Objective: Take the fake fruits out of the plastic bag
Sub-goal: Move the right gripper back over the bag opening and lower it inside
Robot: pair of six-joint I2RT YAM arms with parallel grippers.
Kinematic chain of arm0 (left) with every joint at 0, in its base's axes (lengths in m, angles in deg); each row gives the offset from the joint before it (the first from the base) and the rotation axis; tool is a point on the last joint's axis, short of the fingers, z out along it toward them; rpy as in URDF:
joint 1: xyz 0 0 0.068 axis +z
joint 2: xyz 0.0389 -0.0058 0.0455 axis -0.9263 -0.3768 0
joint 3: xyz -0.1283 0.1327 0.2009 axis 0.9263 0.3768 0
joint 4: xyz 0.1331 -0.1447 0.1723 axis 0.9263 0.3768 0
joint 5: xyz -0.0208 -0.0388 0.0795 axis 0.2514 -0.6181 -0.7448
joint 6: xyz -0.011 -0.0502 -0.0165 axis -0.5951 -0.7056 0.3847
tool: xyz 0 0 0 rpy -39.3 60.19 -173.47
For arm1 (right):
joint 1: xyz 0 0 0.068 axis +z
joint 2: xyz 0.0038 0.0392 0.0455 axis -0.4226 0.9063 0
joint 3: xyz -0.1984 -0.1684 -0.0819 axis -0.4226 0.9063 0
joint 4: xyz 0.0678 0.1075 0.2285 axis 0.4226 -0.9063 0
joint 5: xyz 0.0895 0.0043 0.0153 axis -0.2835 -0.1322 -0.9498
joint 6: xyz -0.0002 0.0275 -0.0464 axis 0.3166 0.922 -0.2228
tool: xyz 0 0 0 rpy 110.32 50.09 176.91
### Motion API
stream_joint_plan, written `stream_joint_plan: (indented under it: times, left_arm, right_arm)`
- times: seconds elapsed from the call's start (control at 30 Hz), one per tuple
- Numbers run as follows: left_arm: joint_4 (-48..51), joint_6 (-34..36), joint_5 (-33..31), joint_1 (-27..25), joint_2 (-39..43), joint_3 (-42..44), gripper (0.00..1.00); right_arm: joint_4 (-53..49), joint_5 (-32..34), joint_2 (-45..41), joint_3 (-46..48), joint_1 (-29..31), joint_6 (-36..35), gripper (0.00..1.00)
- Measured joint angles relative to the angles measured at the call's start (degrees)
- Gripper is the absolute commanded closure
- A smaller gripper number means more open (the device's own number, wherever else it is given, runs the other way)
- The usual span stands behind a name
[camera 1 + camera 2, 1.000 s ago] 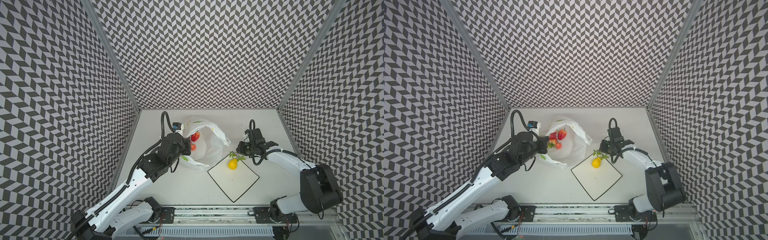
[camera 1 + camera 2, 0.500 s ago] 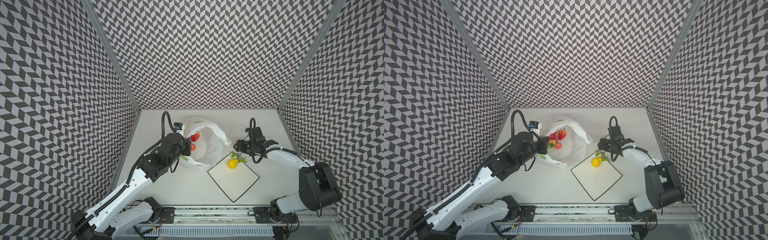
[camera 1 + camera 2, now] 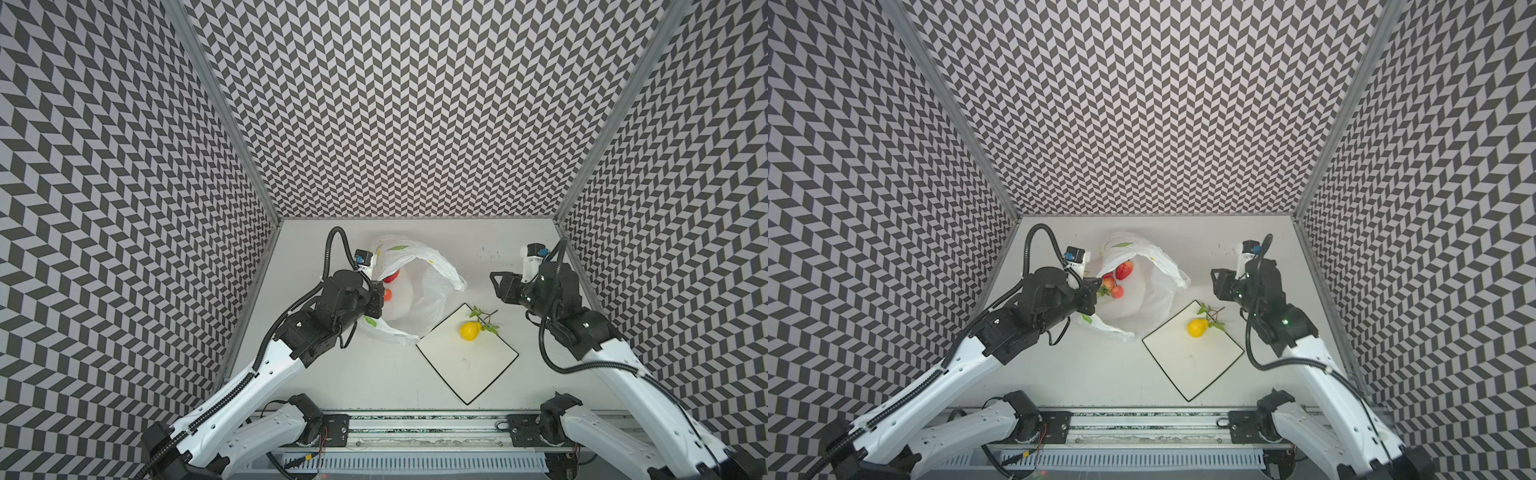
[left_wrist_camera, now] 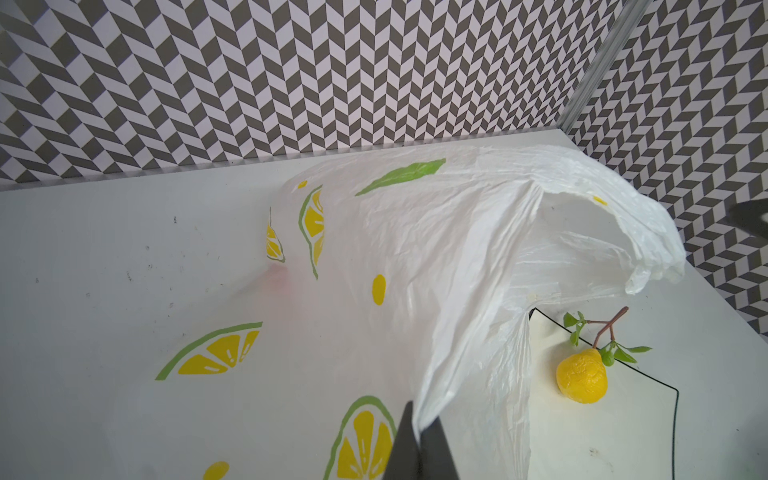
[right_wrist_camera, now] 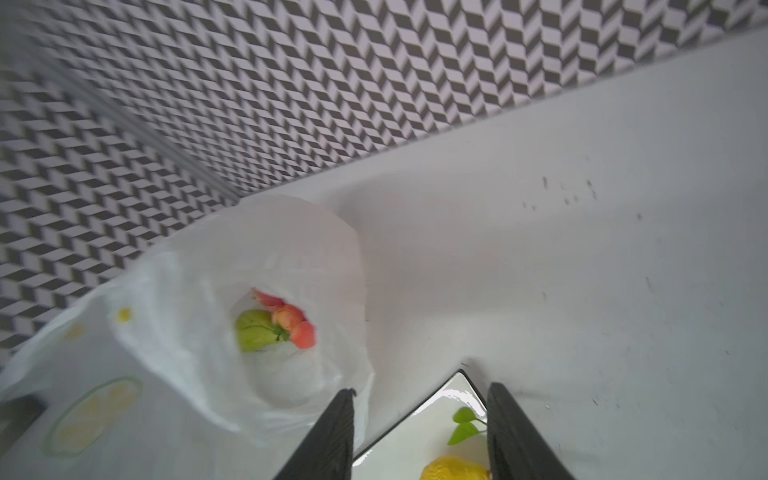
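In both top views the plastic bag [image 3: 424, 291] [image 3: 1150, 291] lies on the white table [image 3: 353, 374], at about 10 o'clock from the square plate [image 3: 469, 370] [image 3: 1192, 365]. The lower fold of the bag touches the plate's edge on that side. The mouth of the bag is held up and open toward 3 o'clock.

The left gripper [image 3: 376, 297] [image 3: 1094, 293] is at the 9 o'clock side of the bag. In the left wrist view its fingers [image 4: 432, 449] are pressed together, and they pinch a thin fold of the bag's [image 4: 415, 249] rim between them.

Some fake fruits are inside the bag. In a top view a red strawberry [image 3: 1124, 270] and a small red-orange fruit [image 3: 1117, 291] show just beside the left gripper. The right wrist view looks into the bag [image 5: 208, 353] and shows a green pear [image 5: 253, 330] touching the red fruits [image 5: 291, 320], a little blurred.

One fruit is already out: the yellow lemon [image 3: 469, 331] [image 3: 1197, 328] [image 4: 582, 380] lies on the plate near its 12 o'clock corner. Its leafy twig [image 3: 484, 320] reaches over the rim toward 1 o'clock.

The right gripper [image 3: 498, 282] [image 3: 1219, 282] is at about 1 o'clock from the lemon and apart from it. In the right wrist view its two fingers [image 5: 332, 432] are spread wide and hold nothing. The plate's corner [image 5: 415, 436] and the lemon [image 5: 453, 469] show between them.
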Motion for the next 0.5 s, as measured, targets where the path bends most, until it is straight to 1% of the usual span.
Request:
stream_joint_plan:
  times: [0.13,0.2,0.23,0.37,0.5]
  left_arm:
    - [-0.68,0.37,0.0,0.02,1.09,0.17,1.0]
    - [-0.92,0.52,0.0,0.11,1.44,0.24,1.0]
    - [-1.05,0.57,0.0,0.11,1.44,0.24,1.0]
    - [-1.14,0.7,0.04,0.11,1.44,0.24,1.0]
    - [-1.18,1.22,0.02,0.11,1.46,0.24,1.0]
  right_arm:
    - [8.98,-0.13,-6.1,4.76,13.35,-5.66,0.62]
    - [12.5,0.11,-5.31,6.58,19.26,-9.49,0.63]
    - [13.55,0.28,-3.98,6.97,21.24,-11.26,0.63]
    - [17.27,1.44,4.87,7.06,26.18,-18.58,0.64]
    - [20.57,3.69,14.62,6.86,27.54,-24.52,0.66]
